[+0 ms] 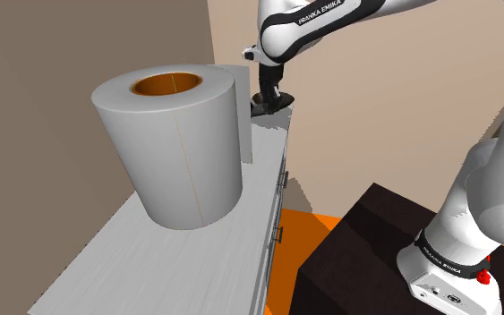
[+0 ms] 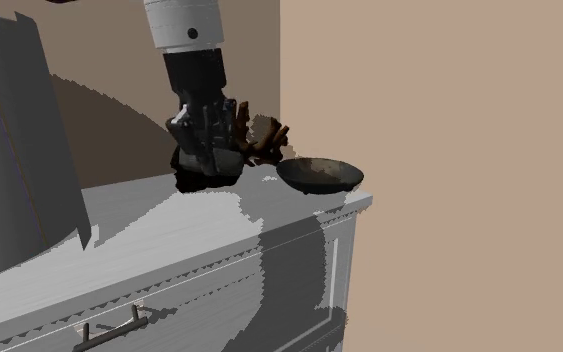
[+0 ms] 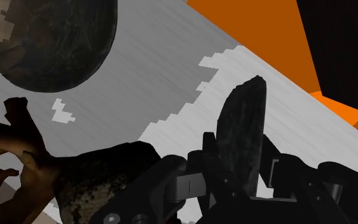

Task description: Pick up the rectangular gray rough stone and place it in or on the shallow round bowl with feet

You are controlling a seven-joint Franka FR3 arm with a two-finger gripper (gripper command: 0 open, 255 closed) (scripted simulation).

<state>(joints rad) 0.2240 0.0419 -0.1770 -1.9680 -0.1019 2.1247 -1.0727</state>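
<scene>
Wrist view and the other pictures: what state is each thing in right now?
Stone: clasped on edge between the jaws.
Jaws: shut on the stone.
Bowl: upright, empty.
Drawer: shut.
Roll: standing on end.

White Franka arm (image 1: 330, 22), black pincer (image 2: 209, 160)

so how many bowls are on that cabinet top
1: a dark bowl at the corner of the cabinet, beside the end effector gripping the stone. The big white cylinder may hide more.
</scene>
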